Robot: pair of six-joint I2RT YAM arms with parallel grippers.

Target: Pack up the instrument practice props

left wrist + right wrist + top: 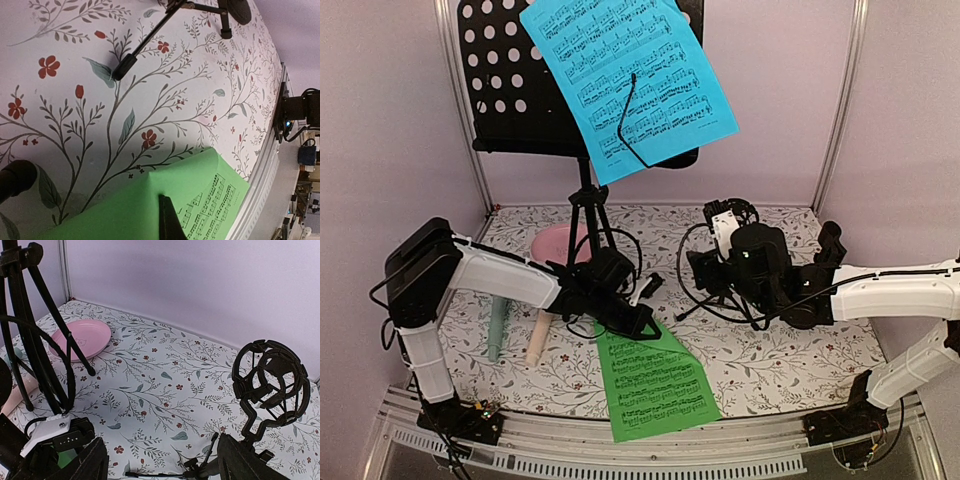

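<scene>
Two robot arms reach over a bench (780, 350) covered in a floral print. Closest to the arm bases, a green music sheet (655, 385) lies on the bench, its near end reaching the front edge. The left hand (635, 322) is clenched on the far corner of this sheet. In the wrist view one black fingertip (167, 220) sits against the paper, which rises in a crease towards it.

To the left of that hand, under the left forearm, two toy microphones lie side by side. The mint-green microphone (498, 330) is the outer one, and the peach microphone (538, 340) is nearer the hand.

To the right, well apart from the left hand, the right hand (162, 450) is released, fingers spread wide and gripping nothing. A small black tripod (200, 472) shows low between those fingers, closer to the right-side one. It carries a round black cage holder (272, 385) that rises just beyond that finger.

Further back, beyond the left hand, a pink plate (560, 242) lies beside the legs of a black music stand (588, 225). The stand's perforated desk (505, 90) sits high above both hands. It holds a tilted blue music sheet (625, 80) with a thin wire arm (630, 120) across it.
</scene>
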